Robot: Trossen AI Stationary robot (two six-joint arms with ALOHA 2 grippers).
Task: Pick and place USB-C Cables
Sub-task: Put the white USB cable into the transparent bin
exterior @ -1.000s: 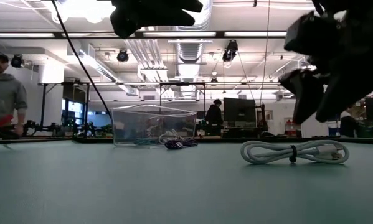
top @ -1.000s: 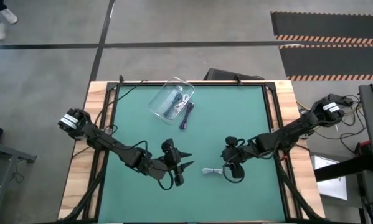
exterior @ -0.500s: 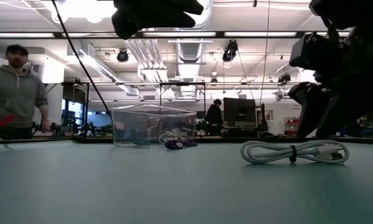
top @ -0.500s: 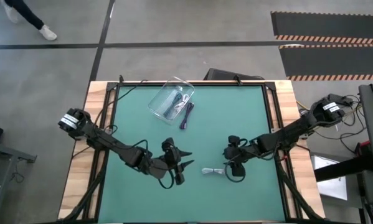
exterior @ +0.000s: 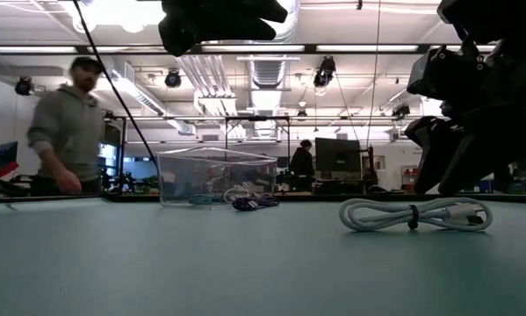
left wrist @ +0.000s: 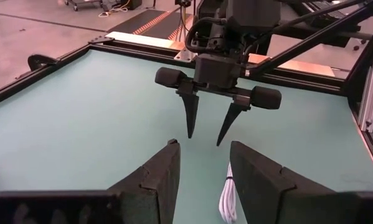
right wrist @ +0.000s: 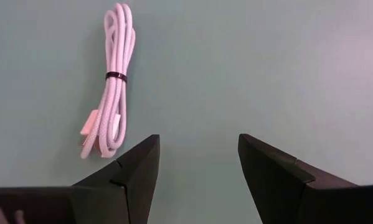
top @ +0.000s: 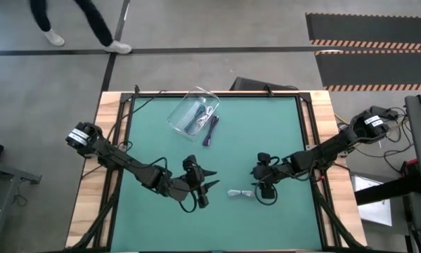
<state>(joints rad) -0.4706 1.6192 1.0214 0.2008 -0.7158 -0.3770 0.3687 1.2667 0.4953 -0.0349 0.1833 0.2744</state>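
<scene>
A white bundled USB-C cable (top: 240, 192) lies flat on the green mat near its middle, also in the low view (exterior: 416, 214). My right gripper (top: 263, 191) hovers open just right of its end; in the right wrist view the cable (right wrist: 108, 112) lies beside my right gripper (right wrist: 198, 149), not between the fingers. My left gripper (top: 214, 179) hangs open and empty, left of the cable. A dark purple cable (top: 210, 130) lies on the mat against the clear box (top: 192, 112), which holds more cables.
The clear box (exterior: 217, 175) stands at the far left of the mat, with open mat between it and the grippers. Black frame rails (top: 310, 140) border the mat. Beyond the table a person (exterior: 69, 123) walks past.
My right gripper has sunk a little toward the mat beside the white cable and tipped slightly, still open. The cable has not moved. A person beyond the table has walked along its far side.
</scene>
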